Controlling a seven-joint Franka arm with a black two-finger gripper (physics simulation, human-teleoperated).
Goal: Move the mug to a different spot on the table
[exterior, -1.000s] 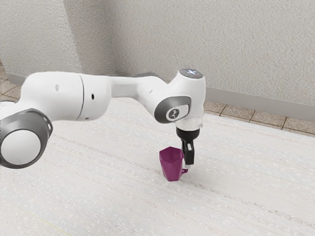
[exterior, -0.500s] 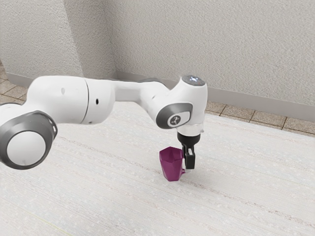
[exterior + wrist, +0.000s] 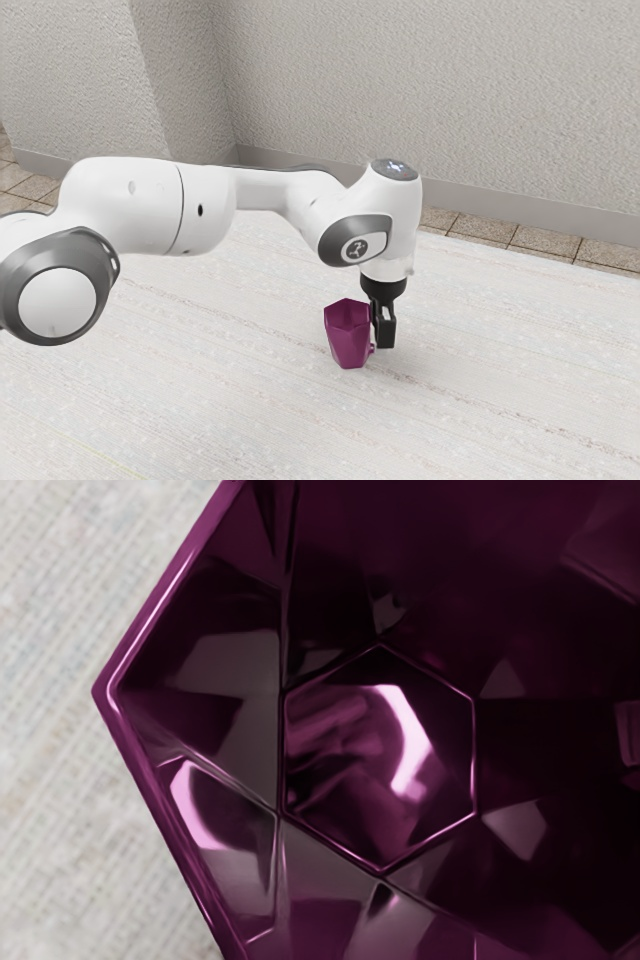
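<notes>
**Gripper down at the purple mug's handle side**

In the exterior view we see the white Franka arm coming in from the exterior view's left and bending down over the pale table; its black gripper points straight down, just at the side of the purple faceted mug that faces the exterior view's right, where a small handle sticks out low on the mug; the gripper's tip overlaps that edge of the mug, but we cannot tell whether it is clamped on it or loose; the mug stands upright on the table, near the middle of the surface, with its open mouth upward; behind the table run a strip of brown floor tiles and a grey textured wall.

In the wrist view we look straight down into the mug from close above; its glossy inside is built of flat angled facets around a six-sided bottom; beyond its angular rim lies the pale, finely grained table.
</notes>
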